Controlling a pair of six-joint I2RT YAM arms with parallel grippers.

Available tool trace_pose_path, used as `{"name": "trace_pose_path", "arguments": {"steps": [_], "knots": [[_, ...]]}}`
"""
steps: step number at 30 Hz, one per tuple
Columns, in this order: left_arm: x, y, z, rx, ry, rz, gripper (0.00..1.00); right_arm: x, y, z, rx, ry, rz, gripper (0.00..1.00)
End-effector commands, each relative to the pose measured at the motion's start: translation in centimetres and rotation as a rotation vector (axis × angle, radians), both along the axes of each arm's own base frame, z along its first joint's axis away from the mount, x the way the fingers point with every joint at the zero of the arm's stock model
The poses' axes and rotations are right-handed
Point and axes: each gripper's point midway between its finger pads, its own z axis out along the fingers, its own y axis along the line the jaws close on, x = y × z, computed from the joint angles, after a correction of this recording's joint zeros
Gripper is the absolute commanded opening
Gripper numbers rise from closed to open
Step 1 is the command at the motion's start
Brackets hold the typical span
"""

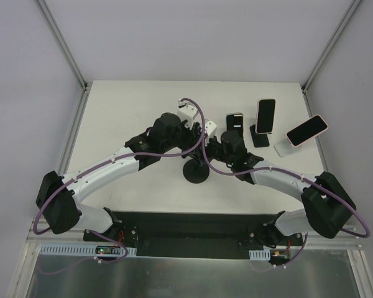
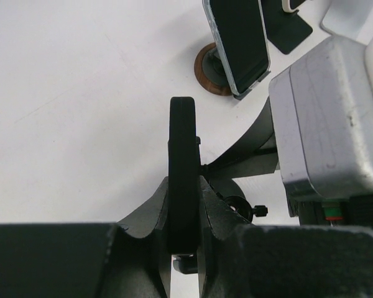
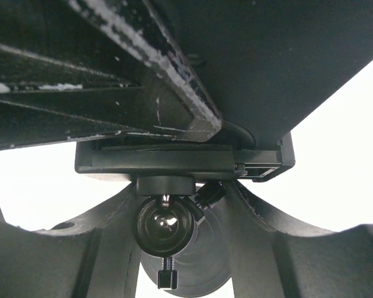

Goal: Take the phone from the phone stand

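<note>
Your phone is the thin black slab phone (image 2: 183, 136), seen edge-on in the left wrist view with its long axis running from 12 to 6 o'clock. It sits squarely between the fingers of the left gripper (image 2: 183, 194). Those fingers (image 2: 154, 208) look drawn in narrow against both flat faces, so you appear to have it pinched across its thickness. It is not out yet. From below, in the right wrist view, its lower edge sits in the black plastic clamp bracket (image 3: 174, 162) of the black phone stand with the round base (image 1: 196, 172). That base lies at about 6 o'clock from where the two wrists meet in the overhead view. The right gripper (image 3: 174, 248) is lower down, with its fingers spread to a middling width at 9 and 3 o'clock of the stand's black ball joint (image 3: 166, 225). You cannot tell from here whether they actually press on it or only flank it. The left arm is therefore the one on the phone, and the right one is placed to steady the stand. The move probably turns on drawing the phone out along its own long axis, away from the bracket, rather than sideways across the clamp lips. Mind the other dark phone on a brown round-based stand (image 2: 236, 40) at 1 o'clock of your left fingers, near but apart, and the right arm's grey housing (image 2: 329, 112) just beside the phone at 3 o'clock.
</note>
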Motion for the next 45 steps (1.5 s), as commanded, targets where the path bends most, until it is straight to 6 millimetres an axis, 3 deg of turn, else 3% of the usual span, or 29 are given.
{"name": "trace_pose_path", "arguments": {"steps": [1, 10, 20, 31, 40, 45], "knots": [[2.6, -1.8, 1.4, -0.162, -0.069, 0.048, 0.0, -6.6, 3.4, 0.3, 0.034, 0.071, 0.261, 0.01], [3.3, -1.6, 1.3, -0.24, -0.065, 0.076, 0.0, -7.8, 3.4, -0.2, 0.009, 0.07, 0.272, 0.01], [4.5, 2.9, 1.1, -0.215, -0.057, 0.007, 0.0, -8.3, 1.9, -2.0, -0.038, 0.099, 0.278, 0.01], [2.5, 4.8, 0.9, -0.138, -0.038, -0.137, 0.0, -7.3, 0.7, -2.7, -0.064, 0.115, 0.244, 0.01], [2.0, 7.5, 1.0, -0.125, -0.04, -0.094, 0.0, -6.9, -0.6, -3.2, -0.09, 0.116, 0.216, 0.01], [1.4, 7.5, 1.7, -0.148, -0.041, -0.104, 0.0, -6.6, -1.0, -3.2, -0.095, 0.104, 0.19, 0.01]]}}
